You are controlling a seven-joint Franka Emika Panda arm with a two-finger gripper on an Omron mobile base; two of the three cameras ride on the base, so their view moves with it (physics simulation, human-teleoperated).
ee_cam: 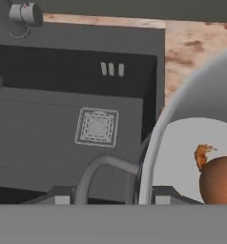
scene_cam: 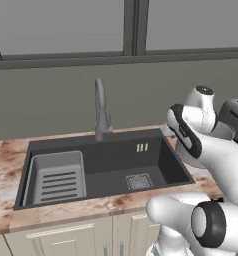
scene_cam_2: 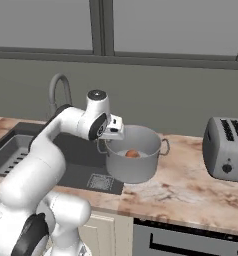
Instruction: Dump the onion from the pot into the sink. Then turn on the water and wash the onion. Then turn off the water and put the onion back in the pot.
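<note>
One pot, left base view: the pot (scene_cam: 185, 153) stands at the right edge of the sink (scene_cam: 116, 152), largely covered by the arm, so its contents are hard to make out.
Right base view, onion: the onion (scene_cam_2: 132, 153) lies inside the pot (scene_cam_2: 136, 167), just right of the sink.
Right base view, hand: the gripper (scene_cam_2: 110, 141) is at the pot's left handle, with the jaws hidden behind the wrist.
Right base view, risk: an off-centre hold on one handle could let the pot swing or slip when tipped.
Hand view, hand: the fingertips (ee_cam: 62, 199) flank the handle (ee_cam: 103, 167) and rim; I cannot tell whether they are clamped or loose.
Hand view, onion: it is cut off at the lower right (ee_cam: 219, 183).
Hand view, risk: tipped too soon, the onion could land on the counter rather than in the basin.
</note>
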